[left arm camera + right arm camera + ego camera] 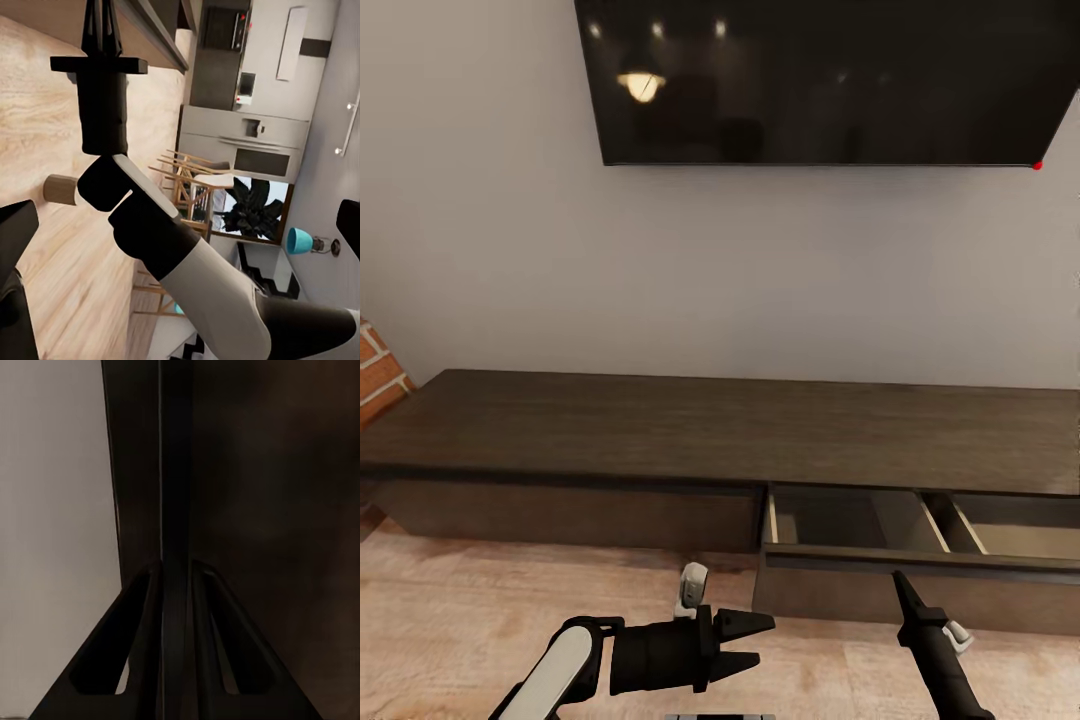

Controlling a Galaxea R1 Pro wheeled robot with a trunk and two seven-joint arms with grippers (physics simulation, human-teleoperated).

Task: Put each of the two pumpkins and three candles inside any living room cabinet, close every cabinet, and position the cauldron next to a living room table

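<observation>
I faced the long dark cabinet (pixel 710 430) under a wall TV (pixel 830 80), one drawer (pixel 900 560) pulled partway out at 4 o'clock, insides pale and bare. My right gripper (pixel 901 583) sat at the drawer front w/ fingers nearly together, nothing held. Left gripper (pixel 755 642) hovered at 6 o'clock over the wood floor (pixel 450 610), jaws parted, empty.

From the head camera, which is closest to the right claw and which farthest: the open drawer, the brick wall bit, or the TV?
1. The open drawer, right at the right claw, whose tip sits at its front.
2. The brick wall, off at the far left beside the cabinet.
3. The TV, high on the wall above.
</observation>
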